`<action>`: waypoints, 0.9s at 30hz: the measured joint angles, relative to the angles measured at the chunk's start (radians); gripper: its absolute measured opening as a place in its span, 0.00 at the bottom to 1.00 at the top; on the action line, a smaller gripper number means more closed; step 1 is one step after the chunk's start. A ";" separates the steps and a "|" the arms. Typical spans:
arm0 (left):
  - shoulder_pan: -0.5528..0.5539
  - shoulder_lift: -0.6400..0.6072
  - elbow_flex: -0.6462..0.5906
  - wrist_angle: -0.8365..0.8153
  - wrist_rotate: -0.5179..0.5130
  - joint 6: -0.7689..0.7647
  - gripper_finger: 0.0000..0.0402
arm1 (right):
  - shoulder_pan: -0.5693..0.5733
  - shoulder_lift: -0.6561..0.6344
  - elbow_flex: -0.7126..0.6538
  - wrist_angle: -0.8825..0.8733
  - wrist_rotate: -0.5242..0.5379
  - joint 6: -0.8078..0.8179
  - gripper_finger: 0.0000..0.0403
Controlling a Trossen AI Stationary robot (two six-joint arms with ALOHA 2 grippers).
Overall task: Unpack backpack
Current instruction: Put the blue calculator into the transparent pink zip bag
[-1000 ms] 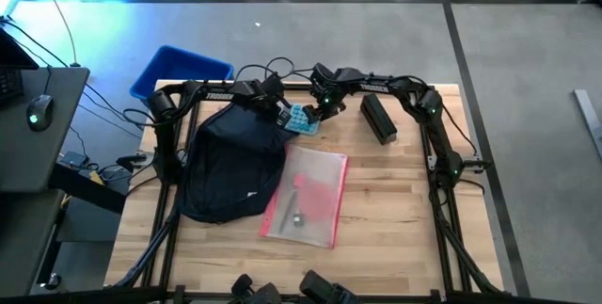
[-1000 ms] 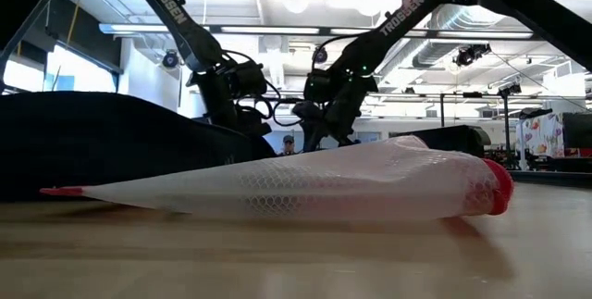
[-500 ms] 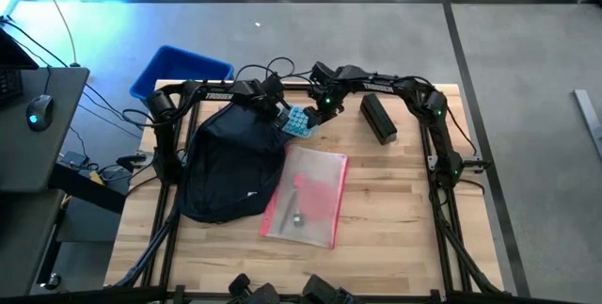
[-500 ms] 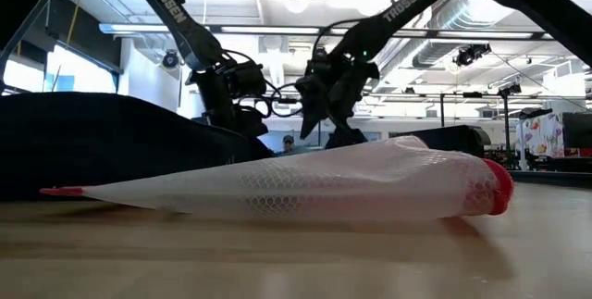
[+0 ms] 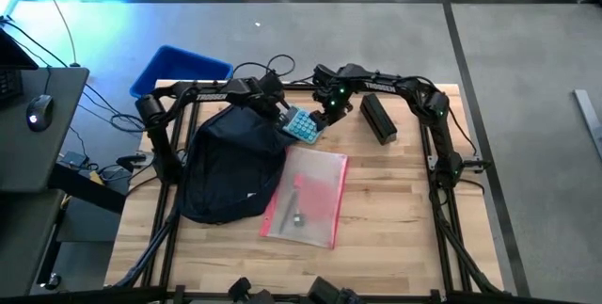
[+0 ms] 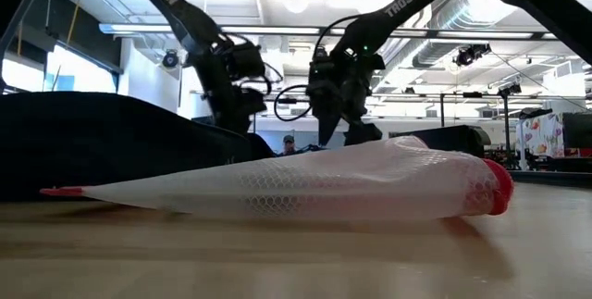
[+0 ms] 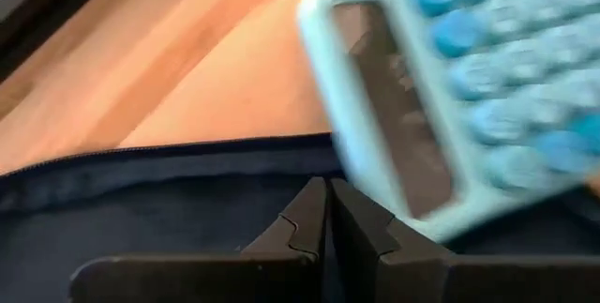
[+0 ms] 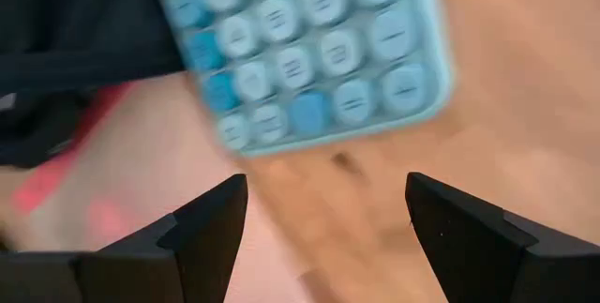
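The dark navy backpack [image 5: 230, 168] lies flat on the table's left half, its zippered opening edge [image 7: 169, 148] toward the far side. A light-blue calculator [image 5: 303, 125] lies keys-up beside that opening. In the left wrist view the calculator's display end [image 7: 394, 125] overlaps the navy fabric. My left gripper [image 5: 276, 108] is shut over the backpack's fabric [image 7: 328, 211]. My right gripper [image 5: 324, 111] is open [image 8: 323, 219], above and just short of the calculator [image 8: 300, 50], touching nothing. My left gripper's shut fingers [image 7: 300, 219] stand against the backpack's navy fabric [image 7: 187, 200] just inside the zippered edge. I cannot tell whether they touch or pinch it.
A white mesh pouch with red contents [image 5: 306, 196] lies to the right of the backpack, filling the foreground in the low view [image 6: 305, 188]. A black box [image 5: 378, 118] lies at the far right. A blue bin [image 5: 179, 71] sits off the far-left corner. Bare wood [image 5: 395, 219] shows at near right.
My right gripper has risen and drawn back a little toward the table's right. The calculator has shifted slightly toward the pouch. My left gripper has risen somewhat above the backpack, whose outline stays as before.
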 joint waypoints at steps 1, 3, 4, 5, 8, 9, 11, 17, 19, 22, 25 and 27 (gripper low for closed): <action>-0.006 -0.008 0.001 -0.002 0.032 0.001 0.00 | -0.001 0.000 0.000 0.012 0.029 0.000 0.68; -0.019 -0.009 0.000 -0.006 0.101 0.008 0.00 | -0.008 0.000 0.000 0.052 0.050 0.000 0.68; -0.025 -0.007 0.000 -0.006 0.132 0.008 0.00 | -0.012 0.001 0.000 0.074 0.050 0.005 0.68; -0.033 0.000 0.000 -0.005 0.157 0.008 0.00 | -0.018 0.002 0.000 0.098 0.050 0.016 0.68; -0.046 0.033 0.000 -0.005 0.170 0.008 0.00 | -0.035 0.010 0.000 0.145 0.057 0.045 0.68; -0.049 0.046 0.000 -0.005 0.159 0.007 0.00 | -0.040 0.013 0.000 0.157 0.057 0.046 0.68; -0.049 0.071 0.000 0.002 0.144 0.001 0.00 | -0.045 0.021 -0.001 0.152 0.076 0.046 0.68; -0.037 0.126 0.002 0.035 0.121 -0.006 0.00 | -0.031 0.025 -0.001 0.156 0.080 0.048 0.68; -0.035 0.135 -0.002 0.044 0.121 0.001 0.00 | -0.023 0.026 -0.001 0.156 0.080 0.049 0.68; -0.035 0.131 -0.002 0.040 0.113 0.005 0.00 | -0.011 0.029 -0.001 0.157 0.082 0.054 0.68; -0.036 0.088 -0.009 -0.002 0.080 -0.022 0.00 | -0.009 0.032 -0.002 0.155 0.091 0.093 0.68; -0.041 0.042 -0.012 -0.006 0.075 -0.046 0.00 | -0.011 0.032 -0.002 0.158 0.091 0.103 0.68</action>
